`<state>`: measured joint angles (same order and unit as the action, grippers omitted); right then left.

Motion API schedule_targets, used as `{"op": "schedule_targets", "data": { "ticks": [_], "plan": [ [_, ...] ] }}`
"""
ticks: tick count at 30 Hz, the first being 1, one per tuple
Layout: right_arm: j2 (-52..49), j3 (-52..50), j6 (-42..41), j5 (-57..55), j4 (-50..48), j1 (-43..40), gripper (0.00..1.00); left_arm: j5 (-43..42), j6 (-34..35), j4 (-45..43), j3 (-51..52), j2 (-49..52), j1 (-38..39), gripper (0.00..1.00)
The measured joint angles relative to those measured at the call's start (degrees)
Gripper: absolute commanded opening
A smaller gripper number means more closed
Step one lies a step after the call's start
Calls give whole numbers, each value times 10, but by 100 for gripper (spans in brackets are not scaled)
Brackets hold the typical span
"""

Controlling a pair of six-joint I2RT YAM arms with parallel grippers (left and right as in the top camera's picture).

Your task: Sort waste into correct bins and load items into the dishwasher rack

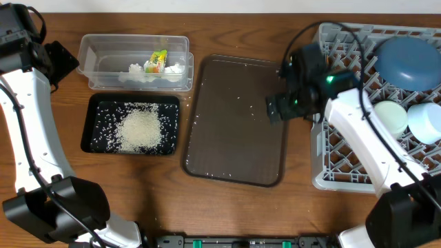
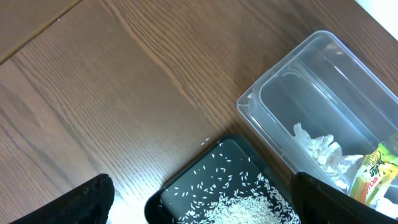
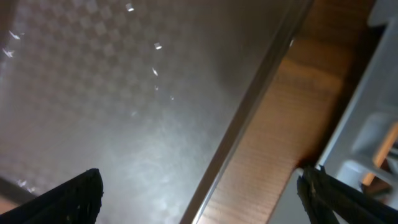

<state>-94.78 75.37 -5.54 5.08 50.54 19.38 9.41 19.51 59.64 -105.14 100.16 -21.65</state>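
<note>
White rice (image 1: pixel 141 129) is heaped in the black tray (image 1: pixel 93 127). The clear tub (image 1: pixel 103 52) behind it holds a crumpled tissue (image 1: pixel 138 71) and a yellow-green wrapper (image 1: pixel 159 60). At the right, the grey dishwasher rack (image 1: pixel 331 158) carries a dark blue plate (image 1: pixel 410 62), a mint green bowl (image 1: pixel 391 116) and a light blue bowl (image 1: pixel 425 122). My left gripper (image 1: pixel 63 62) hovers open left of the tub, empty; its wrist view shows rice (image 2: pixel 242 208), tub (image 2: pixel 323 81), tissue (image 2: pixel 323 152) and wrapper (image 2: pixel 376 174). My right gripper (image 1: pixel 275 107) is open and empty over the brown tray's right edge, beside the rack (image 3: pixel 373 93).
A large dark brown serving tray (image 1: pixel 238 120) lies in the middle with a few stray rice grains on it (image 3: pixel 124 93). Bare wooden table (image 1: pixel 138 193) shows in front of the trays and between tray and rack (image 3: pixel 286 137).
</note>
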Motion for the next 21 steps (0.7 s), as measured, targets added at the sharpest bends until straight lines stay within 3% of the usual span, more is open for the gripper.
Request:
{"op": "schedule_targets", "data": {
  "ticks": [8,21],
  "plan": [
    [147,-227,11,-1,-194,0,99,0,0,0,0,0,0,93],
    [462,-535,15,-3,-398,-35,99,0,0,0,0,0,0,93]
  ]
}}
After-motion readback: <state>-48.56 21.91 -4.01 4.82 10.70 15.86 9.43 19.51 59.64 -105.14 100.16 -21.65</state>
